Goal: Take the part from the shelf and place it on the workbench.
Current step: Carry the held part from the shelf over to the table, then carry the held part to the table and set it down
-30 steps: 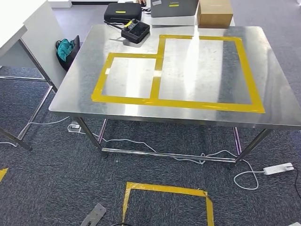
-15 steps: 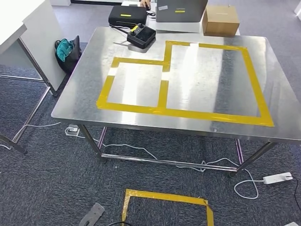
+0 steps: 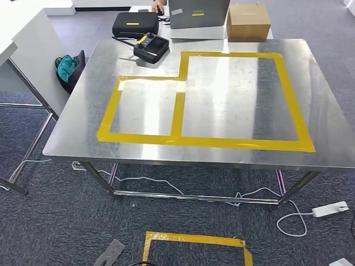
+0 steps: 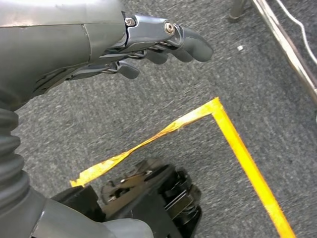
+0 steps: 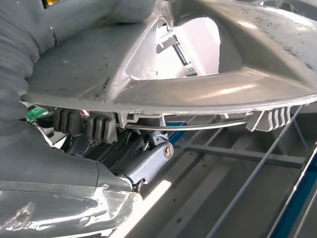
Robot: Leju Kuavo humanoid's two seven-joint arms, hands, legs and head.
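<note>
1. Far left in the head view stands a white table (image 3: 25,39), and under its edge sits a teal and black bag (image 3: 67,67) on the grey carpet.
2. Next comes the big shiny metal tabletop (image 3: 326,127). Yellow tape (image 3: 176,116) marks two boxes on it, a small one on the left and a big one on the right, sharing one side.
3. At the far left corner of the tabletop lies a black controller with a screen (image 3: 151,47). It is outside the tape boxes.
4. Behind the tabletop are a black case (image 3: 135,24), a grey laptop (image 3: 198,12) and a brown cardboard box (image 3: 248,22).
5. White cables (image 3: 146,180) run on the carpet under the tabletop, and a white power strip (image 3: 330,209) lies at the right.
6. More yellow tape makes a floor box (image 3: 194,239) near the bottom, with a small grey metal piece (image 3: 110,252) just left of it.
7. The left hand (image 4: 149,44) hangs above the carpet. Its fingers (image 4: 190,42) are stretched out a little apart, and it holds nothing.
8. The right hand (image 5: 123,153) grips the part (image 5: 209,84), a big grey curved plastic piece with a hole in it. The dark fingers are wrapped under its edge. The part is up in the hand, and a metal frame shows behind it.
</note>
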